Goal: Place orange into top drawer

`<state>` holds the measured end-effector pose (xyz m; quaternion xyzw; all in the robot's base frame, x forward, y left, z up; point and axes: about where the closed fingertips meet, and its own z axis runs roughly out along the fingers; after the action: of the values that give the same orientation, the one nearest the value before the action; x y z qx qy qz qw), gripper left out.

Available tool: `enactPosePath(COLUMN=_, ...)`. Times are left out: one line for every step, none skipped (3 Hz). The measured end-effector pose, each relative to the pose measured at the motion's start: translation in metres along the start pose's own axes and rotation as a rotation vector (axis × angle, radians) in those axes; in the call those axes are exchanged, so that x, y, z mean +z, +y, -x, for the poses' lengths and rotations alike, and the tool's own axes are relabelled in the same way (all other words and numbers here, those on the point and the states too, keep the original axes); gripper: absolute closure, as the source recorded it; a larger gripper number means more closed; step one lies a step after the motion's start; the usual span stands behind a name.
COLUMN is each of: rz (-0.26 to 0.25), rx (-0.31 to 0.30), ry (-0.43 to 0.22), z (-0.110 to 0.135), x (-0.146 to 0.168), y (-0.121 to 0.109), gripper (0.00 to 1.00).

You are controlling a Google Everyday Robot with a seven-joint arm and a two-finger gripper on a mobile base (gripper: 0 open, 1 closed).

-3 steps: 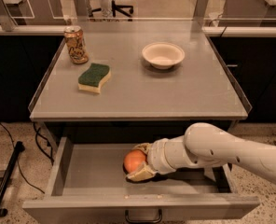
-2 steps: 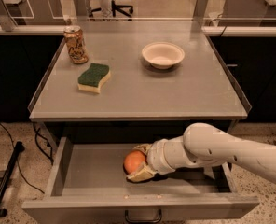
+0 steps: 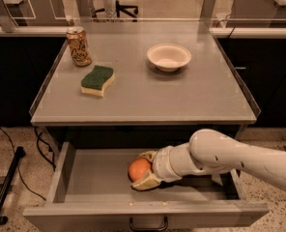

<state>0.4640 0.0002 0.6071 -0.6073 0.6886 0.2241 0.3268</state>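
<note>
— How did the orange (image 3: 138, 168) look?
— Round, smooth, evenly orange, with no long axis to speak of. It was inside the open top drawer (image 3: 94, 178), near the middle.
— And the gripper (image 3: 141, 173)?
— Inside the drawer too, its tan fingers (image 3: 145, 182) opening around the orange.

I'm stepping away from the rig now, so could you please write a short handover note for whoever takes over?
Gripper: inside the open top drawer, fingers opening around the orange.
Done: the orange is in the drawer, near its middle; whether it touches the floor cannot be told.
Left: release the orange and withdraw the arm.
</note>
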Motion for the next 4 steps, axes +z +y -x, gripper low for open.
enactPosePath(rz=0.000, rx=0.000, ry=0.000, z=0.000, x=0.000, y=0.000, gripper=0.57)
enactPosePath(rz=-0.004, rx=-0.002, ry=0.001, z=0.002, x=0.000, y=0.001, gripper=0.28)
enactPosePath(rz=-0.018, rx=-0.010, ry=0.003, z=0.008, x=-0.002, y=0.005, gripper=0.03)
enactPosePath(rz=-0.041, rx=-0.013, ry=0.012, z=0.013, x=-0.010, y=0.008, gripper=0.00)
